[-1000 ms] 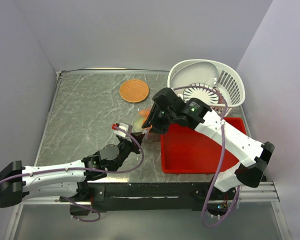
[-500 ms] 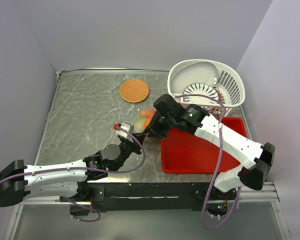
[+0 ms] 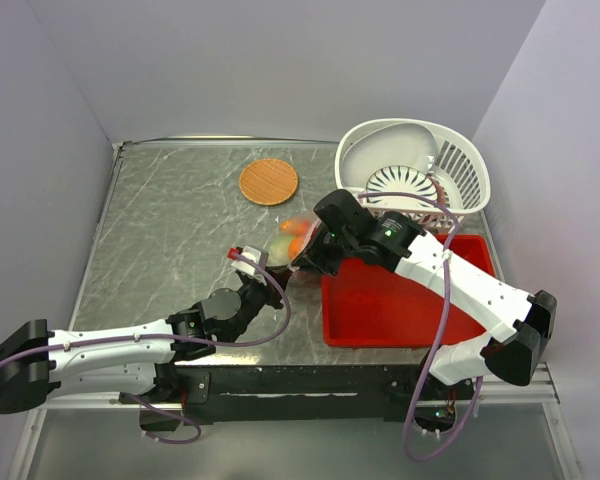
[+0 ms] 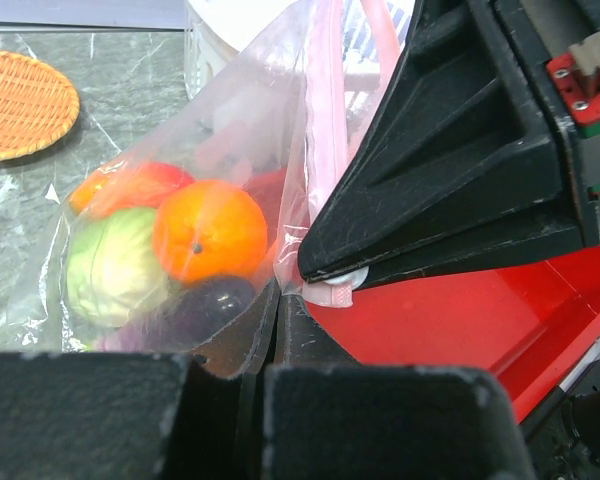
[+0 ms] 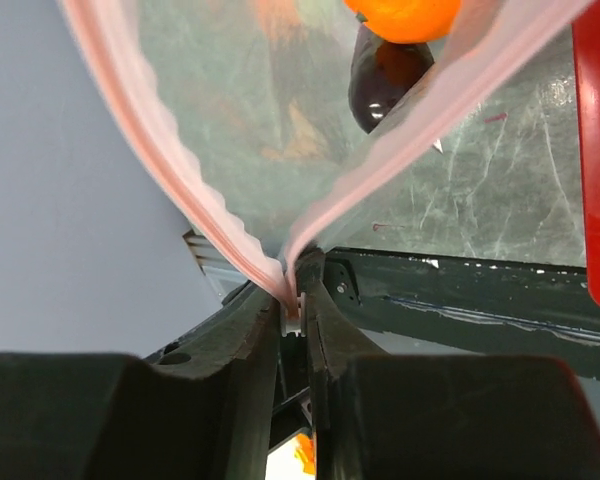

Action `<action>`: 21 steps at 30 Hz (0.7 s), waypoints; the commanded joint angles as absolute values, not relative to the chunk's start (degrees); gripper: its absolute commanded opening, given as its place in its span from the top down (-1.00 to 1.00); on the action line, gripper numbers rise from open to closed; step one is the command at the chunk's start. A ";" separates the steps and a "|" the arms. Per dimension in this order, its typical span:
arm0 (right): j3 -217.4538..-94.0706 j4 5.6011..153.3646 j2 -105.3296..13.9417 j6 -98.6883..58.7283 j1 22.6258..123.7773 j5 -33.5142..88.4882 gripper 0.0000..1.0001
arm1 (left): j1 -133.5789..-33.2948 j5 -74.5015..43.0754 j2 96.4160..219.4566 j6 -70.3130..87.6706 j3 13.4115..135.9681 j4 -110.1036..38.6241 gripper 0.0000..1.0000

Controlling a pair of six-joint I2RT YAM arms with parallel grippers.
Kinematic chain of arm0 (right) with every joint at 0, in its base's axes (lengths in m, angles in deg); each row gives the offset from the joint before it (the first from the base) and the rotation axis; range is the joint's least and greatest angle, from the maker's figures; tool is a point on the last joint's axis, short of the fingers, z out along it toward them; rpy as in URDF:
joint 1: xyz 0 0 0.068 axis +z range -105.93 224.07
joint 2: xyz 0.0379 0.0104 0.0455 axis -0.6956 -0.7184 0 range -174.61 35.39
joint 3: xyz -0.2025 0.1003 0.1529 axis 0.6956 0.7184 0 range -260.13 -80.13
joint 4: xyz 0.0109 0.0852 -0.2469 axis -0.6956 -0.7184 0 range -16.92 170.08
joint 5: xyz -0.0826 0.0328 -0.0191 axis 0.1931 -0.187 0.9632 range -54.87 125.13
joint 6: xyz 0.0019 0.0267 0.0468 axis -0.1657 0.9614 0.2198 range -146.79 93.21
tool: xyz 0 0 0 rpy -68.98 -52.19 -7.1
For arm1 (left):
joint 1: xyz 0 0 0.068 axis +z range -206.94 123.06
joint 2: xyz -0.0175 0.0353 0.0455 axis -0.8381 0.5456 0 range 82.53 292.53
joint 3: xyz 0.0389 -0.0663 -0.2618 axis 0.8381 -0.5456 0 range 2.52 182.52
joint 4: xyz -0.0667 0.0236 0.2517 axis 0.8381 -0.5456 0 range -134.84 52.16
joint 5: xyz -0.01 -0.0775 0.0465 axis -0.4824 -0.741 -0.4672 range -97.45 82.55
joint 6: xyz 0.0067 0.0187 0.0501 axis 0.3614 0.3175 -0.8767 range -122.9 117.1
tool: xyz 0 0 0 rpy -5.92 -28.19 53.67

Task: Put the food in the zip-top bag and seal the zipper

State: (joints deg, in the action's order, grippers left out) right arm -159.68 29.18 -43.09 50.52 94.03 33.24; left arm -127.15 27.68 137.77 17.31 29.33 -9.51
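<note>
The clear zip-top bag (image 3: 288, 240) hangs between both grippers, just left of the red tray. Inside it in the left wrist view are a pale green cabbage ball (image 4: 113, 265), an orange ball (image 4: 210, 230), an orange-red fruit (image 4: 132, 187) and a dark purple piece (image 4: 205, 305). My left gripper (image 3: 272, 279) is shut on the bag's lower corner (image 4: 280, 262). My right gripper (image 3: 303, 262) is shut on the pinkish zipper (image 5: 170, 170), where its two strips meet. The mouth (image 5: 280, 110) gapes open beyond that point. The zipper also shows in the left wrist view (image 4: 326, 130).
A red tray (image 3: 400, 310) lies right of the bag, under the right arm. A white slotted basket (image 3: 462, 165) stands at the back right. A flat orange-brown woven disc (image 3: 268, 181) lies at the back middle of the marble table (image 3: 170, 230).
My right gripper has slid along the zipper toward the near side, closer to the left gripper. More of the bag and its food now shows behind it. The left arm has held still.
</note>
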 commanded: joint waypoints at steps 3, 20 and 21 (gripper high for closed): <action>-158.97 29.10 -40.47 51.08 92.07 36.71 0.63 | -127.25 27.27 137.02 16.35 31.70 -6.38 0.98; -159.23 28.93 -38.44 51.43 88.11 39.87 0.65 | -127.34 26.30 136.58 16.08 31.35 -6.73 0.98; -159.32 28.75 -38.44 51.34 87.93 40.14 0.65 | -127.25 26.21 136.41 16.17 31.26 -6.82 0.98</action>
